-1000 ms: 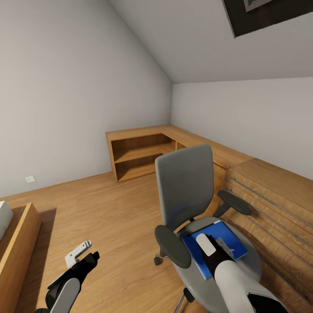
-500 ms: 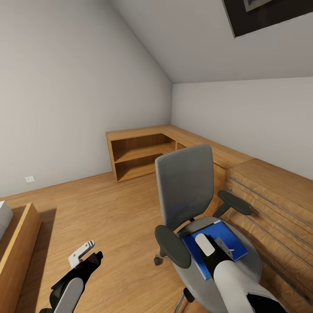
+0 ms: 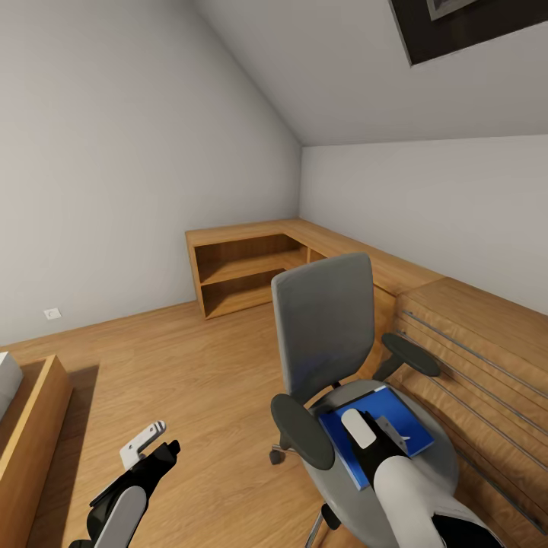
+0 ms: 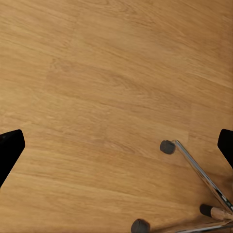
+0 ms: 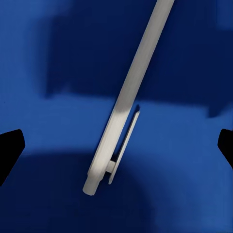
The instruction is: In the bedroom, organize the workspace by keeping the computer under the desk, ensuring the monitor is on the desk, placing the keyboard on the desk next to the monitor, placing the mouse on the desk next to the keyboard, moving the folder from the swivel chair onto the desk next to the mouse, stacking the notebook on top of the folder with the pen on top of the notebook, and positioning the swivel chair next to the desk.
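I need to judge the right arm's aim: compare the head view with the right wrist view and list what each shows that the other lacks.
Head view alone: the swivel chair with its armrests, the wooden shelves, the floor and the left gripper.

Right wrist view alone: the pen close up, clip and all, lying on the blue surface between the open fingertips.

Both: the folder, with the right gripper directly over it.

The head camera is looking down across the swivel chair [image 3: 342, 365] toward the room corner. The left wrist camera is facing the floor [image 4: 97, 97], sharing the chair's base; the right wrist camera is hanging close over the folder [image 5: 48, 184], sharing the blue cover
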Controlling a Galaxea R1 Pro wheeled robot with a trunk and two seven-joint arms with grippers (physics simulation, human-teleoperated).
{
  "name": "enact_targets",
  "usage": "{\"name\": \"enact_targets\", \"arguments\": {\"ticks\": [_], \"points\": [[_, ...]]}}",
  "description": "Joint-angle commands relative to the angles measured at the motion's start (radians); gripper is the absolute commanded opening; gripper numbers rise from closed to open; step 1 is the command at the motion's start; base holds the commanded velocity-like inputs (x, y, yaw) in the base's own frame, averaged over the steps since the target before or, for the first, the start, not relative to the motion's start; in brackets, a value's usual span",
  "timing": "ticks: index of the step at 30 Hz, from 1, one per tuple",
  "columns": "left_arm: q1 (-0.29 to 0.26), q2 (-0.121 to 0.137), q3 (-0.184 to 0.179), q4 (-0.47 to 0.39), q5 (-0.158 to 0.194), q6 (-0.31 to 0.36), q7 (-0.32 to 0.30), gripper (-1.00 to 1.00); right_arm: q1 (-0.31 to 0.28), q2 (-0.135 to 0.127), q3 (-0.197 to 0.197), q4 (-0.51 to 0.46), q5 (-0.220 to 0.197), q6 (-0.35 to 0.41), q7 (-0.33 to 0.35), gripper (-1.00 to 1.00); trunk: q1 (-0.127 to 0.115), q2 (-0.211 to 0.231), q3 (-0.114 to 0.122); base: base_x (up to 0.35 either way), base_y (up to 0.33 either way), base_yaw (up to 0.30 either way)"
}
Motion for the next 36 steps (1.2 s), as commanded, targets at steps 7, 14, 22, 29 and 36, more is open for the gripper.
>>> {"name": "enact_targets", "arguments": {"ticks": [7,14,22,29,36], "points": [[-0.001,0.001,-0.002,-0.001,0.006,0.002,0.008,1.0,0.0,0.0,0.0,-0.001,-0.008,-0.009,-0.003,1.0,0.0,-0.001,-0.001,0.0,0.0,0.011],[-0.001,0.001,-0.001,-0.001,0.006,0.003,0.008,1.0,0.0,0.0,0.0,-0.001,-0.008,-0.009,-0.004,1.0,0.0,-0.001,-0.001,0.0,0.0,0.001],[-0.001,0.001,-0.002,-0.001,0.006,0.002,0.008,1.0,0.0,0.001,0.0,-0.001,-0.006,-0.009,-0.004,1.0,0.0,-0.001,-0.001,0.0,0.0,0.031],[-0.001,0.001,-0.001,-0.001,0.006,0.002,0.008,1.0,0.0,0.001,0.0,-0.001,-0.006,-0.018,-0.005,1.0,0.0,-0.001,-0.001,0.0,0.0,0.14],[-0.001,0.001,-0.002,-0.001,0.006,0.003,0.008,1.0,0.0,0.001,0.0,-0.001,-0.006,-0.022,-0.006,1.0,0.0,-0.001,-0.001,0.0,0.0,0.038]]}}
